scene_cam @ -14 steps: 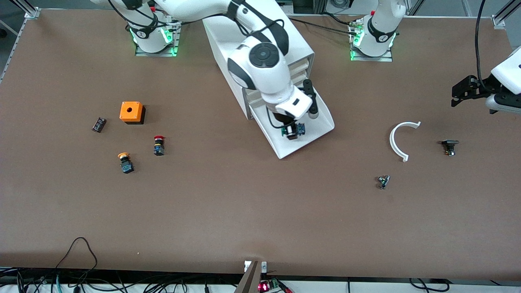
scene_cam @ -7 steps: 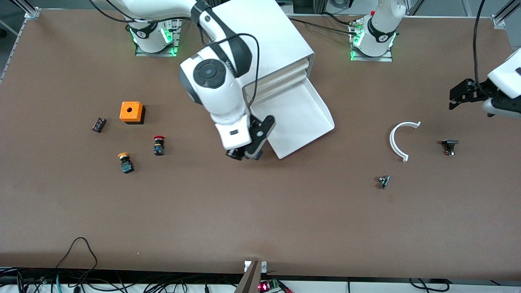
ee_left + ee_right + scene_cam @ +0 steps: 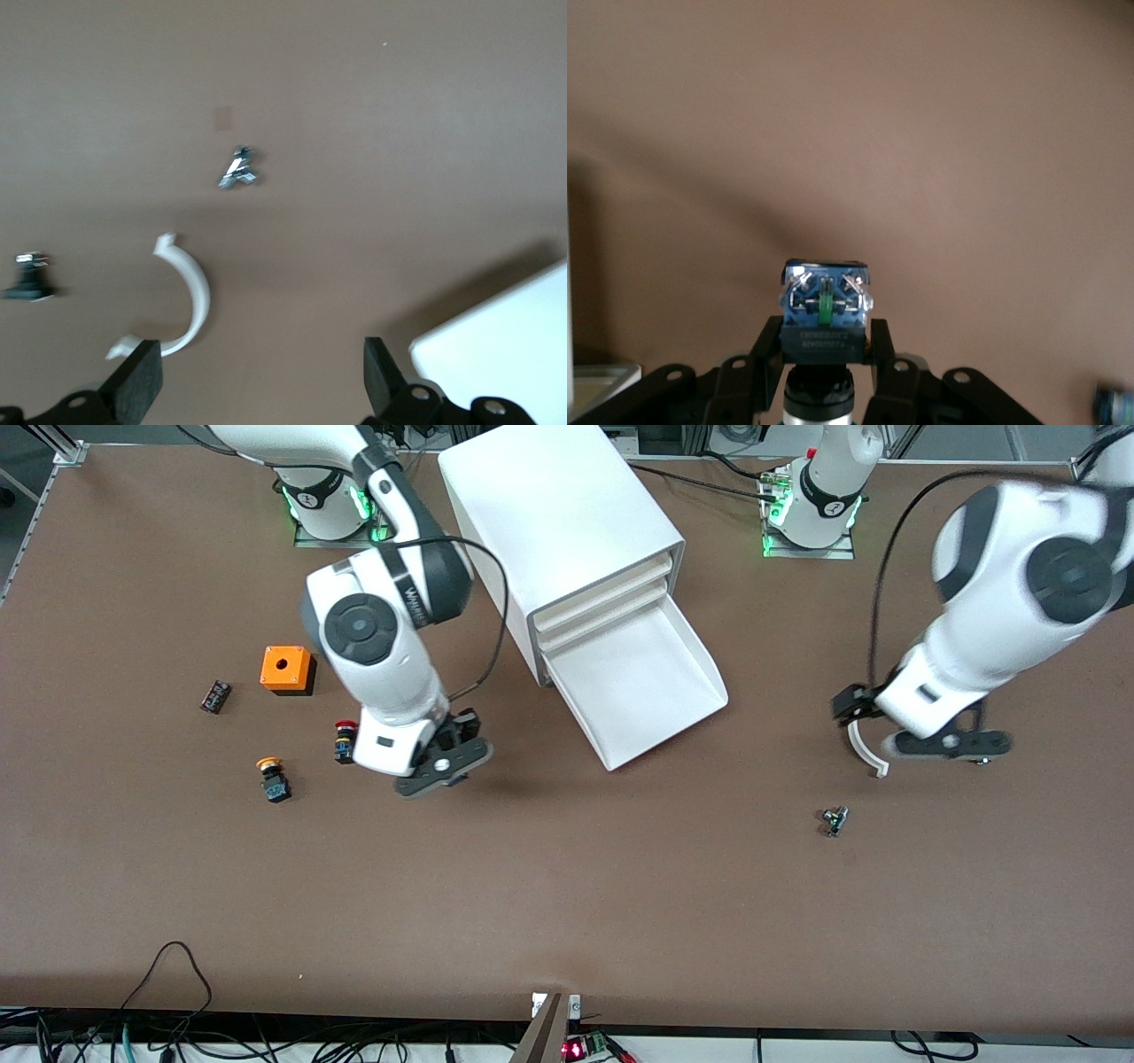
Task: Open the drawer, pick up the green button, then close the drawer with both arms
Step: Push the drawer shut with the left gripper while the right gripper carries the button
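Note:
The lowest drawer (image 3: 660, 691) of the white cabinet (image 3: 558, 514) stands pulled out, and its tray shows nothing inside. My right gripper (image 3: 440, 766) is over the table between the drawer and the red-capped button (image 3: 344, 737). It is shut on the button (image 3: 826, 310). I see the button's black body and blue contact block; a green part shows in the middle of the block. My left gripper (image 3: 943, 746) is open and empty over the white arc piece (image 3: 858, 742). In the left wrist view the arc (image 3: 190, 297) shows beside one finger (image 3: 137, 390) and a drawer corner (image 3: 505, 345) beside the other.
An orange-capped button (image 3: 273, 778), an orange box (image 3: 286, 669) and a small dark part (image 3: 215, 696) lie toward the right arm's end. A small metal part (image 3: 834, 819) lies nearer the camera than the arc. A black part (image 3: 27, 282) lies beside the arc.
My right gripper lifted the button out of the drawer and carried it toward the right arm's end. My left arm swung in from the table's edge to over the white arc.

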Controlling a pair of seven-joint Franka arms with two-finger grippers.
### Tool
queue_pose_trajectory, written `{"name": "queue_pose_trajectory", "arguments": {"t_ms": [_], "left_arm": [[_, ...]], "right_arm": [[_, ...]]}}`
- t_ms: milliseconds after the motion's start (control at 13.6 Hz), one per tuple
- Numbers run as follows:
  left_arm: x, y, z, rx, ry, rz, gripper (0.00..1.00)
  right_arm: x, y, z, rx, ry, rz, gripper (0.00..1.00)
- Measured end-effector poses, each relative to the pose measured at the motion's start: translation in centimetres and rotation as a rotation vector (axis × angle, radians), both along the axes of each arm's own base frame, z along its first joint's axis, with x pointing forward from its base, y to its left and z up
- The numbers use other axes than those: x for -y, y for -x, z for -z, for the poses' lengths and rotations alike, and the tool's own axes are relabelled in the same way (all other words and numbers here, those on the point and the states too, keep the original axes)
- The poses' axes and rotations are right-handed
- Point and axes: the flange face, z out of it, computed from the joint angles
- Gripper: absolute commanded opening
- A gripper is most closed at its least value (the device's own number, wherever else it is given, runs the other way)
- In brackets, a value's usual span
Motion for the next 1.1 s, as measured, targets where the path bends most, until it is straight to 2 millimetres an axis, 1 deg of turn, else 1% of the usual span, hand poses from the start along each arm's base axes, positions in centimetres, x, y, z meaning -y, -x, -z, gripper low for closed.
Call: {"name": "queue_pose_trajectory", "arguments": {"t_ms": [147,293,440,586,660,733,953,1026,1099], "left_arm": [[3.4,-0.5,5.9,0.004,0.006,-0.069,1.00],[6.3,-0.6,11.3,0.022,0.016,-0.168,1.00],[7.9,-0.1,15.5,0.049,0.033,-0.256,1.00],[9.3,0.9,18.9,0.046,0.036,-0.317,1.00],[10.1,1.4,20.2,0.040,0.033,-0.339,1.00],[10.9,2.0,21.1,0.031,0.029,-0.352,1.00],[13.4,4.5,22.8,0.003,0.015,-0.327,1.00],[14.8,5.7,23.2,-0.012,0.017,-0.300,1.00],[16.8,7.1,23.2,-0.026,0.028,-0.264,1.00]], "right_arm": [[3.7,0.8,2.1,-0.062,0.030,0.157,0.25],[6.6,2.2,4.1,-0.110,0.058,0.300,0.25],[9.0,3.4,5.2,-0.115,0.057,0.366,0.25],[10.5,4.7,6.2,-0.098,0.042,0.386,0.25],[10.8,5.5,7.0,-0.098,0.040,0.390,0.25],[10.9,6.2,7.7,-0.100,0.040,0.392,0.25],[11.3,7.9,10.6,-0.068,0.051,0.360,0.25],[11.5,8.6,11.8,-0.049,0.073,0.331,0.25],[11.6,9.2,13.0,-0.040,0.085,0.320,0.25]]}}
